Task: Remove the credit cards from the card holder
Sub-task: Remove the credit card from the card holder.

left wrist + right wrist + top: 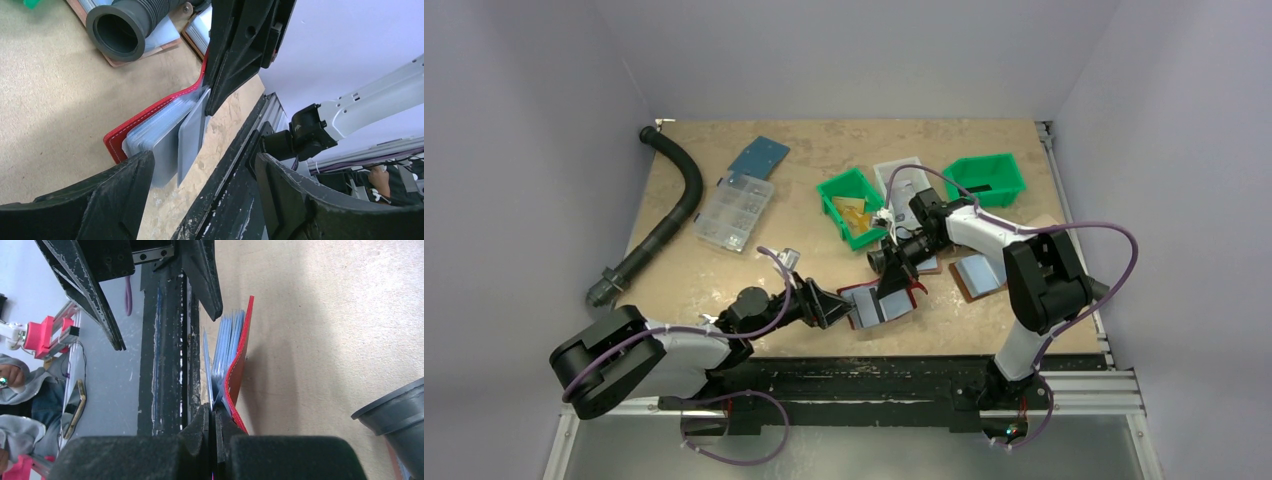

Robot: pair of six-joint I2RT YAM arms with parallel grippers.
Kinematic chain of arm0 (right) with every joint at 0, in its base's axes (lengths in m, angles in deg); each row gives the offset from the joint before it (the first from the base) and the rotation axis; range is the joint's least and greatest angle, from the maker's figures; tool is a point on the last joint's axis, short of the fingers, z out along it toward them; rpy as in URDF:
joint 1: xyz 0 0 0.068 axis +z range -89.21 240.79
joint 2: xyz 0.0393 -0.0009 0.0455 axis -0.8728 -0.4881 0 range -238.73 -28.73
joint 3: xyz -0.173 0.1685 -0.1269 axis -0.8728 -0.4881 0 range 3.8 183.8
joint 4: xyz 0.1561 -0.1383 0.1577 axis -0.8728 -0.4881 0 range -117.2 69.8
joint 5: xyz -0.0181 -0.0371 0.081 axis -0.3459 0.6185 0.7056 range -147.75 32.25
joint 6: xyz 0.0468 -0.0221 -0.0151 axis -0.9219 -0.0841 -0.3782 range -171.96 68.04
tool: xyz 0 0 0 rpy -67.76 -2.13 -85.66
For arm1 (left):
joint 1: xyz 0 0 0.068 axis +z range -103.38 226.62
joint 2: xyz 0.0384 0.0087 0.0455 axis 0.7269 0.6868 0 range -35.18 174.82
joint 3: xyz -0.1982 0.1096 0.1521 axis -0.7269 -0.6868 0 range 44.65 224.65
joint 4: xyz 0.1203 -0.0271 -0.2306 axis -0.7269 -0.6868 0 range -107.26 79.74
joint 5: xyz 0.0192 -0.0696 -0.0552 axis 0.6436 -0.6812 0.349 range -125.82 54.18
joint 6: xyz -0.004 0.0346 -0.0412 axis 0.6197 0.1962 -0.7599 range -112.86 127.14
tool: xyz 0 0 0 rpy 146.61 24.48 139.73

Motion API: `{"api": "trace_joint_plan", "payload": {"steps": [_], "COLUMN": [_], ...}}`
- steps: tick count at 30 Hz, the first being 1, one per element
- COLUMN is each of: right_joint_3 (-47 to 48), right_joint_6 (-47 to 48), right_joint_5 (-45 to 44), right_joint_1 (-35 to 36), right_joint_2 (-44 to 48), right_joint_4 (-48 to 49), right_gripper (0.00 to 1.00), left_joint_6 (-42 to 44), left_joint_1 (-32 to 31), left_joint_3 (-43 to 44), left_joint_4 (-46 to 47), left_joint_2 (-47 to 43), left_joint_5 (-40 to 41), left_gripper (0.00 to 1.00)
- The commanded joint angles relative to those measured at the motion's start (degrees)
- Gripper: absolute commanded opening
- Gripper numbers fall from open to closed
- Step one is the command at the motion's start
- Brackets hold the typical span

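Observation:
The dark red card holder (876, 305) is held up open near the table's front edge, pale blue pockets up. My right gripper (896, 283) comes down on it from behind and is shut on one thin pale blue-grey pocket leaf of the holder. That leaf stands on edge, apart from the stack of pockets (157, 137). In the right wrist view the jaws (215, 415) pinch the leaf (205, 360) beside the red cover (240, 362). My left gripper (832, 306) is open and empty at the holder's left edge, its fingers (115, 195) straddling the holder's near end.
Two green bins (852, 205) (984, 178) stand behind, the left one holding yellow-orange bits. Brown folders (977, 275) lie to the right. A clear organiser box (735, 212), a blue plate (759, 157) and a black hose (674, 210) are at the left. The black front rail (235, 165) is close.

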Motion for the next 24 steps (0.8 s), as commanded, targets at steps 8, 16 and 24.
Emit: {"api": "trace_joint_plan", "payload": {"steps": [8,16,24], "right_joint_3": [2.6,2.6,2.6], "right_joint_6": [0.0,0.0,0.3], "right_joint_5": [4.7,5.2,5.7], "right_joint_1": [-0.4,-0.7,-0.8], "right_joint_2": [0.4,0.4,0.4], "right_joint_4": [-1.8,-1.9,-2.2], "right_gripper": [0.00,0.00,0.00], "left_joint_6": [1.4,0.7,0.8], "left_joint_1": [-1.0,-1.6,-1.7], "left_joint_3": [3.0,3.0,3.7], "left_joint_4": [7.0,6.8,6.2], "left_joint_2": [1.7,4.4,4.8], "left_joint_5": [0.1,0.6,0.1], "left_gripper": [0.66,0.59,0.59]}}
